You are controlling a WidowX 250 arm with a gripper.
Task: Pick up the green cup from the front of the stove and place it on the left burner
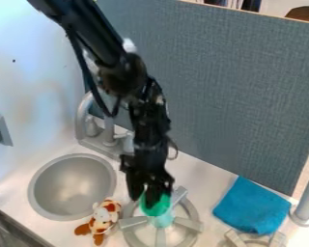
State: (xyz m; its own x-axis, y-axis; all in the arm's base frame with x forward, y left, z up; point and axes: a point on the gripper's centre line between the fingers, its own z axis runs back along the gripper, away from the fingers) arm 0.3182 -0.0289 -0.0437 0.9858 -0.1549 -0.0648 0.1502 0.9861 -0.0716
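1. We find the black end effector point(150, 192) hanging over the burner point(192, 237) nearer the sink, its arm entering from the upper left of the view.
2. We record a green object point(156, 206) directly beneath the end effector, with its upper part overlapped by the black tips. Its lower part is paler and stands within the ring of that burner. We cannot tell whether the end effector is wide, narrow or clamped on this object.
3. We note a plush toy point(104, 217), white with orange-brown patches, lying on the counter point(205, 181) between the round grey sink point(73, 185) and the burner, just beside both.
4. We observe the grey faucet point(83, 116) behind the sink, toward the counter's back edge.
5. We locate a blue cloth point(252, 206) spread flat near the back edge, to the right of the burner in the view. A second burner point(234, 238) shows in part just beside it, and a grey post point(306, 198) stands farther right.
6. We log an upright, textured grey panel point(228, 87) along the counter's back edge.
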